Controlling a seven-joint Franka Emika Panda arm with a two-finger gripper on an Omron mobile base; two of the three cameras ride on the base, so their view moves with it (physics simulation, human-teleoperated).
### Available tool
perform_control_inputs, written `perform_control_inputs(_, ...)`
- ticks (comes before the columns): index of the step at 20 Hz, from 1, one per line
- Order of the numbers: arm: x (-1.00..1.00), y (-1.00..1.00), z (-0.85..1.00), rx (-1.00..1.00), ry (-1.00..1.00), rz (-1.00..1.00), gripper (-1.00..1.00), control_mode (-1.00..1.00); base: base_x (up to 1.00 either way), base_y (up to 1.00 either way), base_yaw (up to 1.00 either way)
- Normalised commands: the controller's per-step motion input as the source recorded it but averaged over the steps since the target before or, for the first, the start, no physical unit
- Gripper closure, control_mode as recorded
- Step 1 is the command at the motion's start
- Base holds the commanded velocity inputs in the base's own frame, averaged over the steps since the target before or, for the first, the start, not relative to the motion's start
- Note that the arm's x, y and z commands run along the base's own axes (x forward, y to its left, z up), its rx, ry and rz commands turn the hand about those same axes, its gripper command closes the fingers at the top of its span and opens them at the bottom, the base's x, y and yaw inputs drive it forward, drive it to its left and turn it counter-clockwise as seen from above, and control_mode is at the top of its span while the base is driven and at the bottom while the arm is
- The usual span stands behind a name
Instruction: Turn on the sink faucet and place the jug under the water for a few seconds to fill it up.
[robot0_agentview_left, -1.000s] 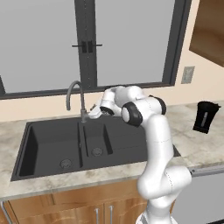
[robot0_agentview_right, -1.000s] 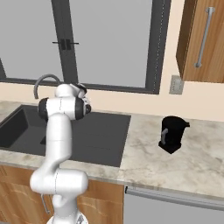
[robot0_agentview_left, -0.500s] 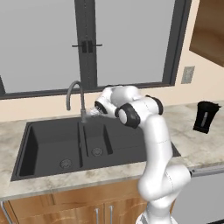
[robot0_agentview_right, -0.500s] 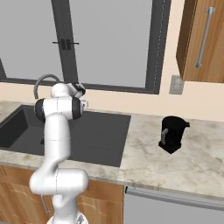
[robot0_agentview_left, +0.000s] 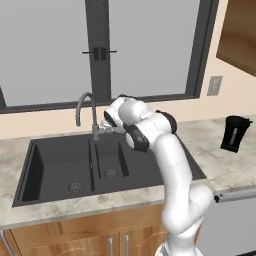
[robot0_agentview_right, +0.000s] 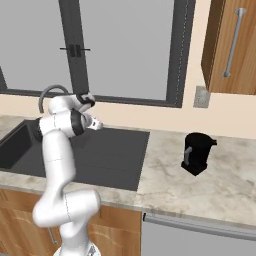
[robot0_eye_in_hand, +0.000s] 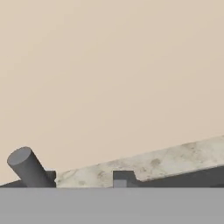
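The faucet stands behind the divider of the sink, its spout arching over the large basin; no water stream shows under it, so it looks to be off. The small lever at its base juts toward the claw, which sits right at it; whether the tips touch the lever, and whether they are spread or pressed together, cannot be told from these views. In the hand view a grey cylinder, probably the lever or faucet base, lies at the lower left, off to one side of the claw's line.

That offset is the main risk: a push from here could slide off the lever and leave the tap shut, or the hand could bump the faucet stem.

The jug stands upright on the countertop, well apart to the right of the sink. Reaching it calls for a wide swing, and a poor grip on its handle could tip it.
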Motion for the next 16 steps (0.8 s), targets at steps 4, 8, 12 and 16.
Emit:
perform_control_inputs(4, 0.0, -0.97, -0.36, 0.19, 0.25, -0.32, 1.0, -1.0, 0.0, 0.0, 0.0)
perform_control_inputs(8, -0.03, -0.99, -0.36, 0.22, 0.2, -0.25, 1.0, -1.0, 0.0, 0.0, 0.0)
perform_control_inputs(12, -0.1, -1.0, -0.19, 0.27, 0.16, -0.14, 1.0, -1.0, 0.0, 0.0, 0.0)
perform_control_inputs(16, -0.11, -1.0, -0.01, 0.29, 0.11, -0.01, 1.0, -1.0, 0.0, 0.0, 0.0)
